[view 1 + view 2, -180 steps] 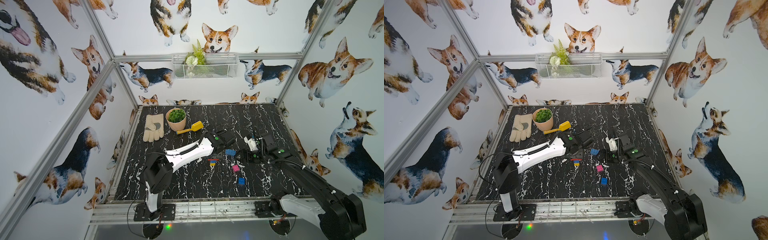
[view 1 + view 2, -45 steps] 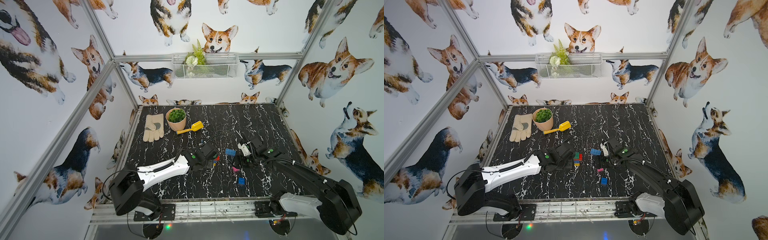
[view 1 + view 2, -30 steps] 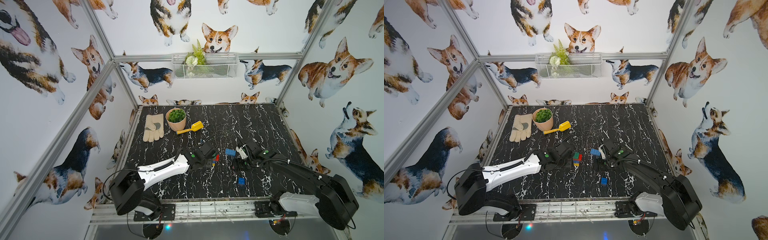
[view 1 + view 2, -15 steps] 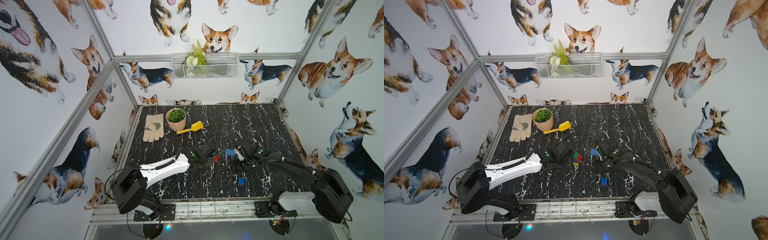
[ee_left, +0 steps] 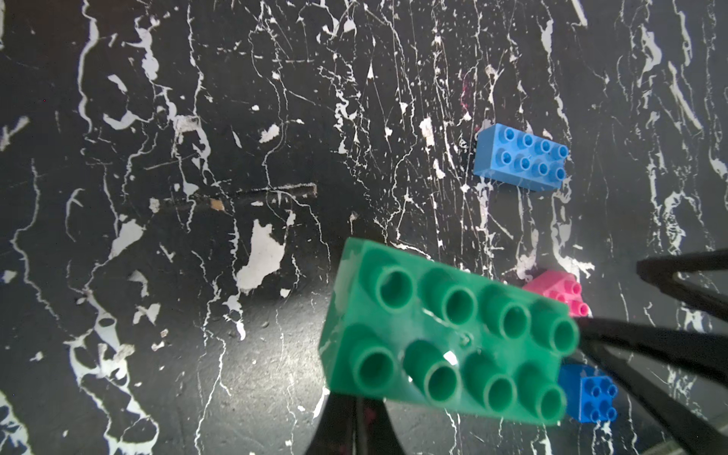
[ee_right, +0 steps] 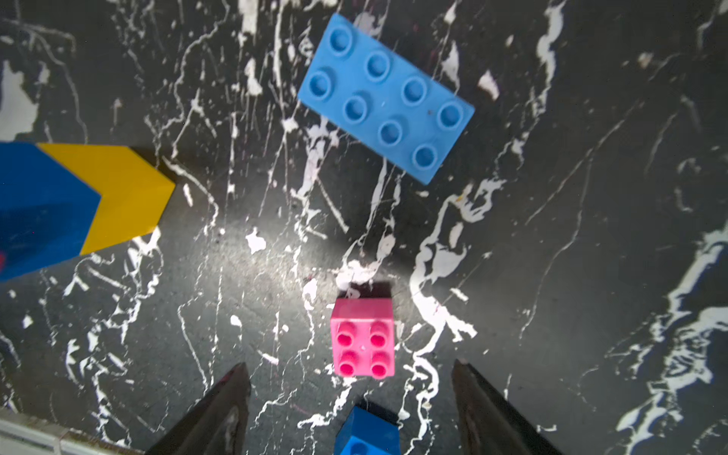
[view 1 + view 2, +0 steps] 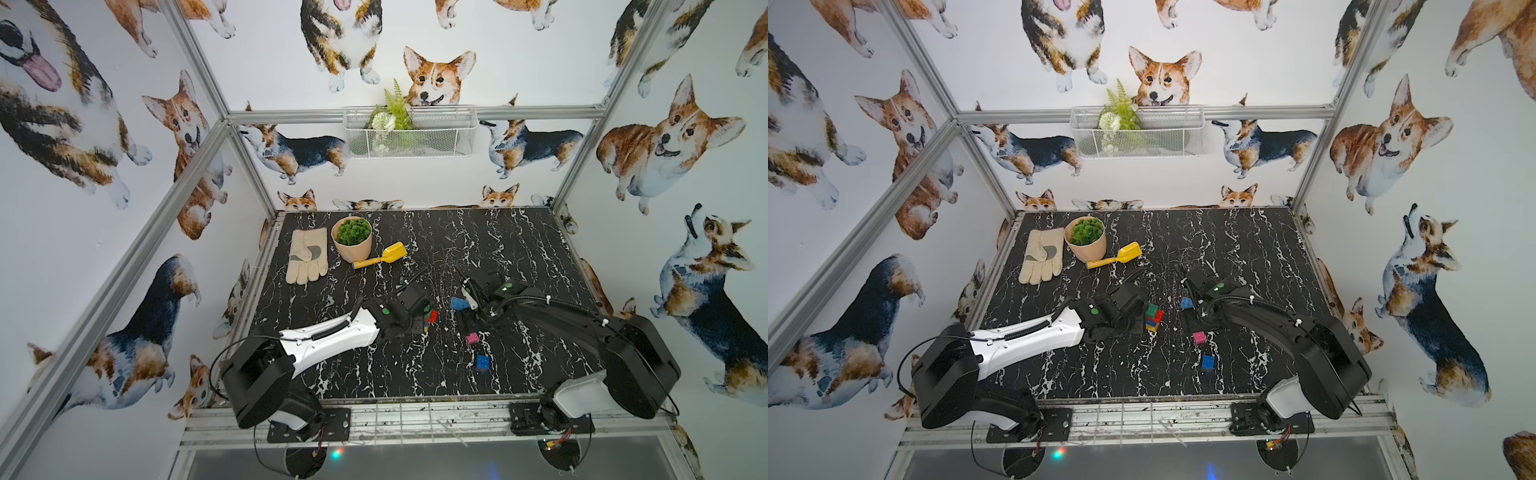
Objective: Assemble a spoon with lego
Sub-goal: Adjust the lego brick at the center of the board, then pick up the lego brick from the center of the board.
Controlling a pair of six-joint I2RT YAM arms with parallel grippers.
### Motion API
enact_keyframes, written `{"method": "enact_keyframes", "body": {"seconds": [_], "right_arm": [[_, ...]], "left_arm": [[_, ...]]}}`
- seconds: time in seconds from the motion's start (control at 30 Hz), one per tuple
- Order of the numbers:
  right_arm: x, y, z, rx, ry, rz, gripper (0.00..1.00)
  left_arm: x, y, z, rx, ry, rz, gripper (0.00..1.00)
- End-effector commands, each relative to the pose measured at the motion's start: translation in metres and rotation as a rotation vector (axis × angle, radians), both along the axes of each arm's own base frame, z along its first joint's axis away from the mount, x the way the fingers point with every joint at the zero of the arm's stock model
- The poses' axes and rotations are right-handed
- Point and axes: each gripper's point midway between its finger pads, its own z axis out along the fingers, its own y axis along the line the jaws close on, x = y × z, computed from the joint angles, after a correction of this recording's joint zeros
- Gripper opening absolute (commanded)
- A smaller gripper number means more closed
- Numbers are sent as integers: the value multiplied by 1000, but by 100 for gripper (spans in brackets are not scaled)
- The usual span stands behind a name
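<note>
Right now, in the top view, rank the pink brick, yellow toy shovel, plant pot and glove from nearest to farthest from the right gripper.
From the right gripper, in a top view:
1. pink brick, close beside it, mid-table.
2. yellow toy shovel, far off to the left.
3. plant pot, just past the shovel.
4. glove, farthest, by the left edge.

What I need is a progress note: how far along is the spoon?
Done: green, red, blue and yellow bricks joined into one stack. In hand: left gripper shut on it; right gripper open near the pink brick. Remaining: pink, light blue brick, dark blue brick.
</note>
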Motion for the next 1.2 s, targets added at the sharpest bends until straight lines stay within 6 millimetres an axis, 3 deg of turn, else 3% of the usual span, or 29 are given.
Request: {"method": "enact_keyframes", "body": {"seconds": [0.0,0.2,0.4,0.43,0.6,0.97,1.17], "right_arm": [[9,-11,-4,-70,5,8,82],[18,-11,-10,-82,28,19,79],[-4,-5,-11,5,68,24,75],[-9,-4,-12,13,78,32,75],[-29,-3,-21,-19,114,71,74],[-26,-12,-34,-94,117,74,66],[-23,-9,-40,-103,125,97,56]], "left_arm": [[2,-2,3,-22,-13,4,8],[0,-3,3,-46,-13,-3,8],[-14,-4,12,-97,-33,-38,15],[-20,4,4,-80,-20,-41,16],[-38,7,9,-84,-44,-70,26],[-62,15,23,-96,-89,-106,30],[-69,21,21,-98,-98,-110,35]]}}
